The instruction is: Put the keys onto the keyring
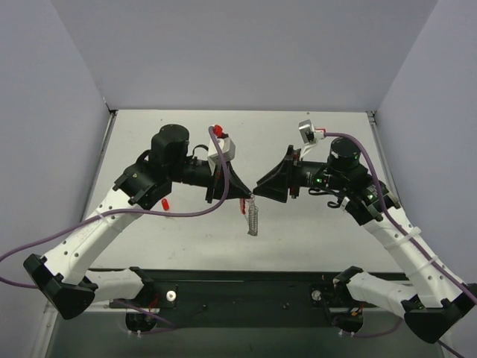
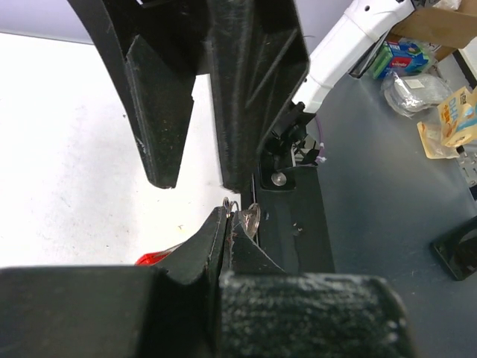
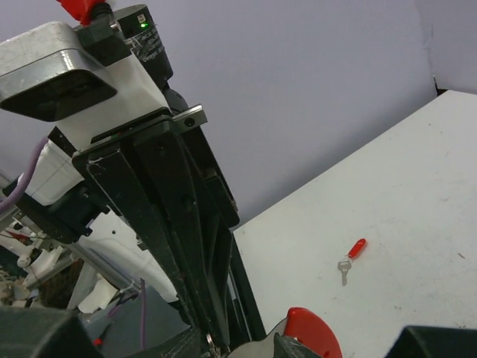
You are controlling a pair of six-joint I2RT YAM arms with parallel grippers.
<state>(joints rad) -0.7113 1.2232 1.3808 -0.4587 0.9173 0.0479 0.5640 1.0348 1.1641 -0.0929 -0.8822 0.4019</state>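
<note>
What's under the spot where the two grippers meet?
A silver link chain hangs below the left gripper and right gripper. The jaws cover its top end; whether it touches the table is unclear.

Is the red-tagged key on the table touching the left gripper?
Apart. The top view shows the key lying on the table, well away from the left gripper at centre; the right wrist view shows bare tabletop around it.

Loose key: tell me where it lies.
In the top view the key lies on the table, left of centre, beside the left arm; the right wrist view shows it lying alone.
</note>
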